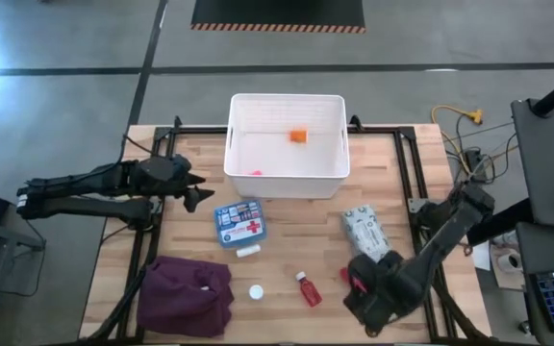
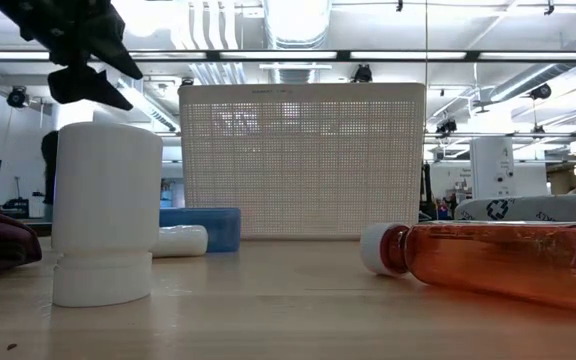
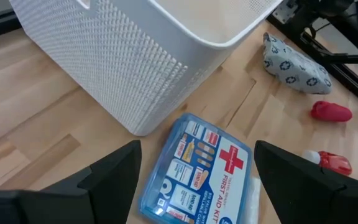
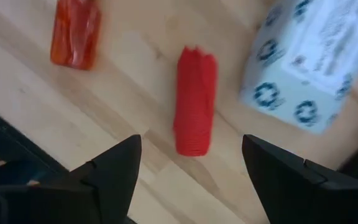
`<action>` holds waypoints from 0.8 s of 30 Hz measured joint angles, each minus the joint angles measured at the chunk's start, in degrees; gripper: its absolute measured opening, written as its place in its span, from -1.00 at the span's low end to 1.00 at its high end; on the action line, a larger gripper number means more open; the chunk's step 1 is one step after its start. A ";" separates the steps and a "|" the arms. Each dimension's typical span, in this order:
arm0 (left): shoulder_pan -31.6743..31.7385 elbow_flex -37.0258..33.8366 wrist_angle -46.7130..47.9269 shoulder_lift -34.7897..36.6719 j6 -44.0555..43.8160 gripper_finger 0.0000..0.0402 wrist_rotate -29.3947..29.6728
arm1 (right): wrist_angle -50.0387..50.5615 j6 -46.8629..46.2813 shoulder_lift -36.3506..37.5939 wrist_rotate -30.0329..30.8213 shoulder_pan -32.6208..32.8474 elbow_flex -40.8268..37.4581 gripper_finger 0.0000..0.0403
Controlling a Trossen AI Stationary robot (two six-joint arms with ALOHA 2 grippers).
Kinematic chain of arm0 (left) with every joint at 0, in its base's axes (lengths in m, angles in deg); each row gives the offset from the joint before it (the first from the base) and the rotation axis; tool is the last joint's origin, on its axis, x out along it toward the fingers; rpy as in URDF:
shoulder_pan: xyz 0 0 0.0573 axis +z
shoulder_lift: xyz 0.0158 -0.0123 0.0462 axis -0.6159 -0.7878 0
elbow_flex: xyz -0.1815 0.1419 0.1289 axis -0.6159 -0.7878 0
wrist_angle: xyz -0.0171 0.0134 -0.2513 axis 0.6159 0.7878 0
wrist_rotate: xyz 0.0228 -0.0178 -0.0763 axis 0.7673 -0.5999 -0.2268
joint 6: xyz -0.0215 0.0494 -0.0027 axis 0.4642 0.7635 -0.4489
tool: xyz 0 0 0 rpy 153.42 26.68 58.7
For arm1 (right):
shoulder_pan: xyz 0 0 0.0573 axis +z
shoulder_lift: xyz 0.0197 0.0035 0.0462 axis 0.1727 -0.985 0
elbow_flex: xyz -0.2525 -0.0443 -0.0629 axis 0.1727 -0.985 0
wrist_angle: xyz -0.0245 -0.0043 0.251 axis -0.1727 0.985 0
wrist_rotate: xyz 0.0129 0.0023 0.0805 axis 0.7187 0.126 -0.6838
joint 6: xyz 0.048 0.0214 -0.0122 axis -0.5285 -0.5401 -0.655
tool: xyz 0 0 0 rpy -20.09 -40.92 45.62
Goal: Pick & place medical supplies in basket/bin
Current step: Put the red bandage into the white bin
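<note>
Two arms reach low: left fingers (image 3: pixel 194 180) spread toward first-aid box (image 3: pixel 197 177), right fingers (image 4: pixel 191 171) spread over red tube (image 4: pixel 194 99).

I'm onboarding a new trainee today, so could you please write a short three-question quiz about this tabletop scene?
1. True or false: the blue first-aid box already lies inside the white basket.
2. Which item lies directly ahead of the open right gripper? A) the red roll B) the maroon cloth C) the small white cap
3. Fill in: the left gripper hangs open facing the ______.

Key
1. False: it lies on the table, in front of the basket.
2. A
3. blue first-aid box
</note>
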 joint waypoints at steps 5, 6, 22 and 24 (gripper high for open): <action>0.00 0.07 0.07 -0.06 -0.02 0.47 -0.10 | -6.52 -4.43 -2.23 0.21 2.60 -4.13 0.38; 0.00 0.07 0.06 -0.07 -0.02 0.47 -0.46 | -8.58 -5.35 -1.97 0.41 3.10 -5.32 0.38; 0.00 0.07 0.55 -0.20 -0.02 0.47 -1.08 | -29.30 -4.63 1.66 0.39 2.32 -25.29 0.38; 0.00 0.07 0.57 -0.20 -0.02 0.47 -1.09 | -30.28 -4.61 1.77 0.40 1.26 -27.12 0.38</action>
